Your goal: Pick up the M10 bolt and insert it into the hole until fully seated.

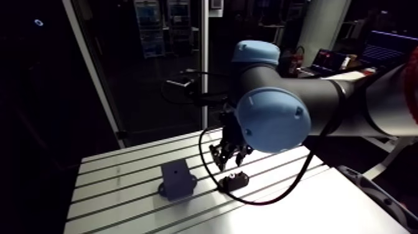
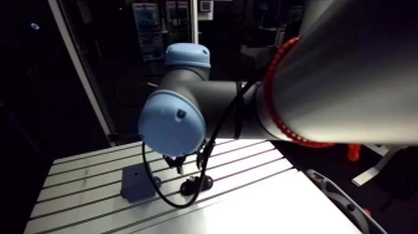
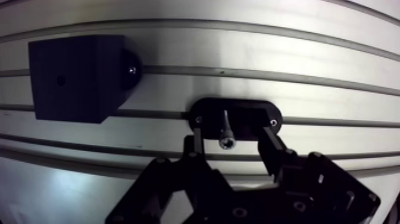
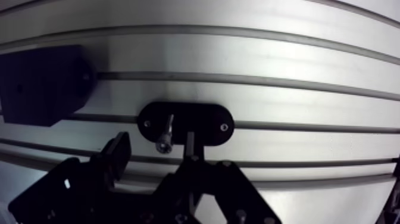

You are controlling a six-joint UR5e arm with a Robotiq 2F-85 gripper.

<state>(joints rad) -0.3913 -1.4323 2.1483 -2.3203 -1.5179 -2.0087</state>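
In the wrist view a silvery M10 bolt [image 3: 225,132] rests in a black oval holder [image 3: 262,112] bolted to the slotted table. My gripper [image 3: 230,142] hovers just above the holder, open, one finger on each side of the bolt with a gap on both sides. A black block [image 3: 77,77] with a small hole [image 3: 59,79] in its face stands apart, beyond and to one side of the holder. In the arm view the gripper [image 1: 229,160] hangs over the holder [image 1: 235,181], and the block [image 1: 176,179] is to its left.
The aluminium table [image 1: 112,187] has long parallel slots running under both the block and the holder. A black cable hangs from the arm in a loop above the table. The table's edges lie at the far left and the near right.
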